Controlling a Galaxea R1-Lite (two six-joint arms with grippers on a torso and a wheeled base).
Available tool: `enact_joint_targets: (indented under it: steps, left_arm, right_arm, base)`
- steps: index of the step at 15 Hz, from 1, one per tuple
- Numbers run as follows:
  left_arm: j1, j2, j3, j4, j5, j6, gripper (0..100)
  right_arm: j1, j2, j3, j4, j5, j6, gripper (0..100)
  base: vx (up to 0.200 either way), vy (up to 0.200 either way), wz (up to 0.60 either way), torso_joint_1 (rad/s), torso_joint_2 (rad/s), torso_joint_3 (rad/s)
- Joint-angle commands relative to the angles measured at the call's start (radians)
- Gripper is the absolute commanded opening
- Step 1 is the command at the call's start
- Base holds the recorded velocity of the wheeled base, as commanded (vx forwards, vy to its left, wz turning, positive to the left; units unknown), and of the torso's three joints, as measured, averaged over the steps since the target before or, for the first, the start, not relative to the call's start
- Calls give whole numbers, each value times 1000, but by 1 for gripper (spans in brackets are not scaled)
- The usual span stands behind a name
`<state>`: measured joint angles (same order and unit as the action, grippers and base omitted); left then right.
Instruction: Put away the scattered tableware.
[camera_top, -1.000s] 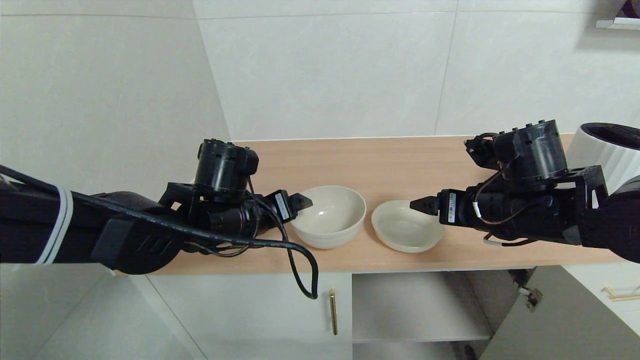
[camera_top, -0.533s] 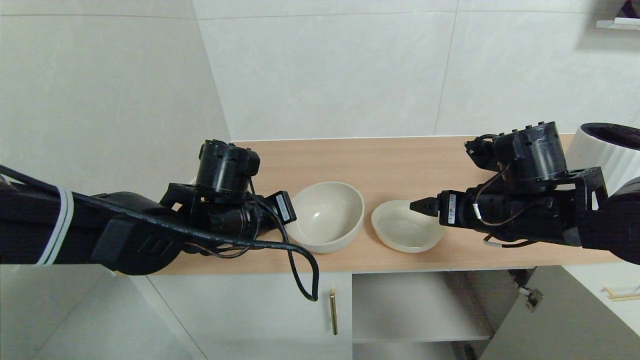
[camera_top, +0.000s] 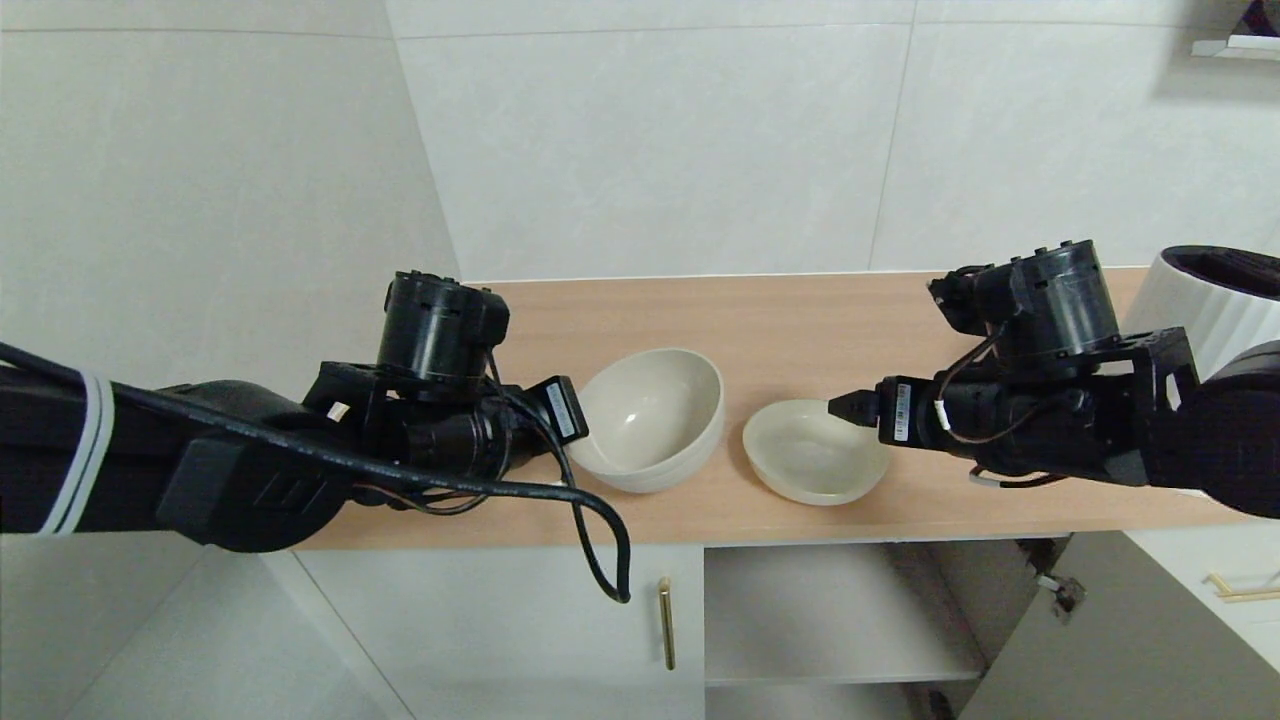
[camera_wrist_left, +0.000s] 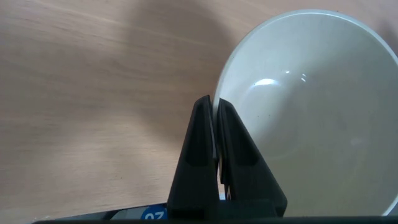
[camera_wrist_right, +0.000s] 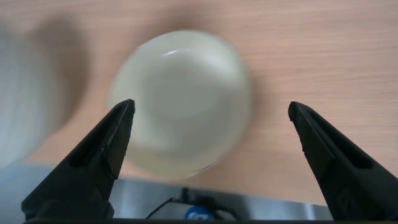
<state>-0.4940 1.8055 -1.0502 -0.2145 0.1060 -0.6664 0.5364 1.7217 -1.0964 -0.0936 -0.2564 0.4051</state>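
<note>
1. Grip check: your left fingers (camera_wrist_left: 200, 143) are pinched shut across the rim of the bowl (camera_top: 655, 415), one inside and one outside. The bowl is tipped, low over the tabletop (camera_top: 800, 320). Whether its base touches, I cannot tell.
2. Lift straight up before you travel. A rim pinch on smooth ware can probably swing or slip, so go slowly and do not twist the wrist.
3. Mind the dish (camera_top: 810, 455): it sits flat on the tabletop just beside the bowl, so clear it upward, not sideways.
4. Your right fingers (camera_wrist_right: 106, 149) are spread wide over the dish and hold nothing. Let them close on it while the left arm works.
5. Judging by the open cupboard, the shelf (camera_top: 830, 620) below looks the likely home. Bring the bowl in level and seat it before you release.
</note>
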Motion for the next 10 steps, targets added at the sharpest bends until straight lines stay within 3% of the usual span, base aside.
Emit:
enact_joint_targets:
  steps: [1,4,10]
  left_arm:
    - [-1,-15,3,0,1,-1,0]
    - [-1,-14,3,0,1,-1,0]
    - [-1,-20,3,0,1,-1,0]
  right_arm:
    - [1,58,-40,35,-61,0,100]
    - [1,134,-82,80,-153,0,100]
    - [1,174,-82,80,-153,0,100]
  base:
    - [0,0,0,0,0,0]
    - [0,0,0,0,0,0]
    - [0,0,0,0,0,0]
